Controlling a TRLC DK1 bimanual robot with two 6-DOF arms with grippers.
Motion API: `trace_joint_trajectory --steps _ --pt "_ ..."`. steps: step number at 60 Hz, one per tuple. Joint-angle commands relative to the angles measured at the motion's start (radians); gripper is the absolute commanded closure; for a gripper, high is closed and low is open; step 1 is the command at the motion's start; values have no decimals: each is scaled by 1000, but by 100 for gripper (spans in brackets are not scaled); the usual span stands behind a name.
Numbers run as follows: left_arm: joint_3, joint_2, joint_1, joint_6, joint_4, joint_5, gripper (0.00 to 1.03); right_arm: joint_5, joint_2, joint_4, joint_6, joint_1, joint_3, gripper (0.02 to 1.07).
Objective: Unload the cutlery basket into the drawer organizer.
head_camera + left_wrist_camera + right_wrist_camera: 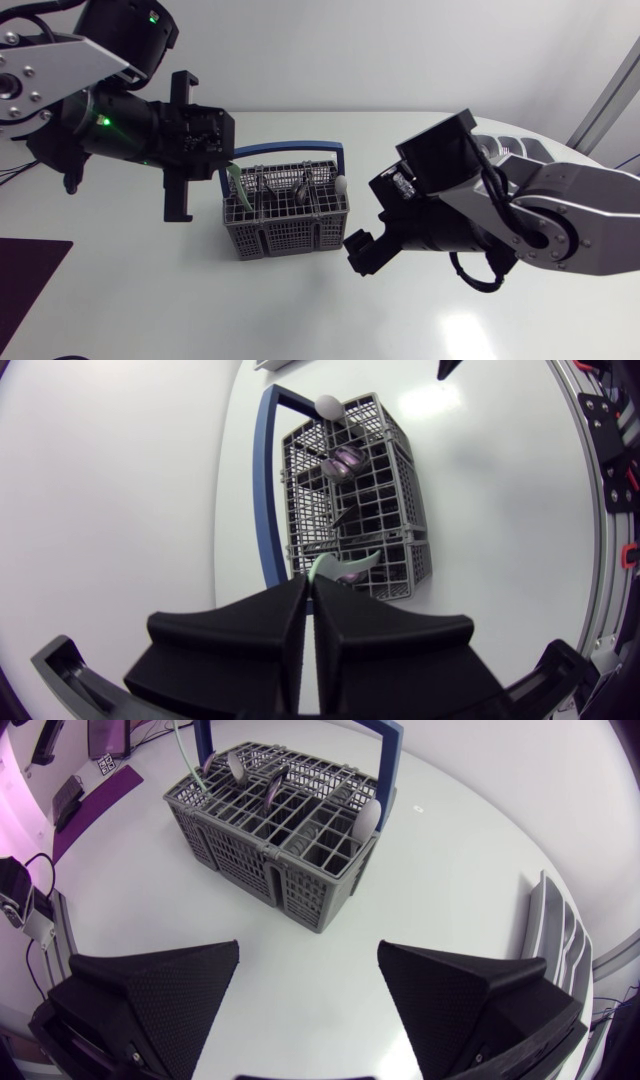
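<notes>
Both fingers of the left gripper (310,588) pinched a pale green plastic utensil (340,567) in the grey slotted cutlery basket (285,228), centre frame. The right gripper (308,950) gaped empty. Lifting straight would avoid snags. The grey organizer tray (503,146) sat upper right.

Field note: white table (200,300). Grey cutlery basket (285,235) stands mid-table. Drawer organizer (557,935) lies at my right.

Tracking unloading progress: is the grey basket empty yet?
Not empty: the grey plastic cutlery basket holds metal cutlery, a white spoon and a pale green utensil held by the left gripper.
</notes>
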Motion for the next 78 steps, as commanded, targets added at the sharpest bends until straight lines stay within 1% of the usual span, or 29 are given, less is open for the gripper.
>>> trace_joint_trajectory --steps 1,7,12,16,21,27,38,46,47,52,54,55,57,60,64,68,75,78 --pt "27 -14 -6 -75 -11 -37 99 10 -13 -12 13 15 -21 7" --pt "16 -35 -25 -158 -12 -54 99 11 -17 -11 11 22 -26 7" --pt "-18 -80 -71 -224 2 -115 99 11 -31 -1 2 22 -36 7" --pt "-27 -107 -71 -276 28 -137 99 11 -43 2 -7 22 -42 7" --pt "-15 -115 -63 -341 31 -161 99 11 -60 8 -32 23 -53 7" --pt "-9 -136 -68 -456 5 -164 99 11 -83 29 -52 28 -72 7" --pt "17 -159 -161 -716 -104 -164 99 10 -115 55 -75 35 -95 7" --pt "10 -158 -193 -858 -109 -153 99 -3 -178 55 -125 45 -113 7" --pt "10 -156 -197 -893 -109 -150 99 -3 -197 55 -137 51 -119 7" --pt "14 -147 -192 -993 -107 -109 99 -3 -247 55 -160 64 -130 7" --pt "14 -141 -178 -1046 -106 -64 99 -3 -264 55 -162 68 -133 7" --pt "14 -135 -154 -1072 -104 -20 99 -3 -276 57 -162 71 -134 7" --pt "14 -127 -132 -1108 -98 44 99 -6 -286 58 -162 75 -136 7" --pt "19 -110 -118 -1149 -95 97 99 -9 -293 61 -162 77 -134 7" --pt "36 -77 -120 -1198 -109 127 100 -17 -299 61 -162 83 -128 7" --pt "45 -49 -120 -1212 -121 176 100 -24 -299 61 -162 97 -116 7" --pt "62 0 -161 -1240 -129 179 100 -27 -284 71 -162 126 -93 7" --pt "80 29 -167 -1243 -138 184 100 -30 -267 81 -170 137 -84 7"
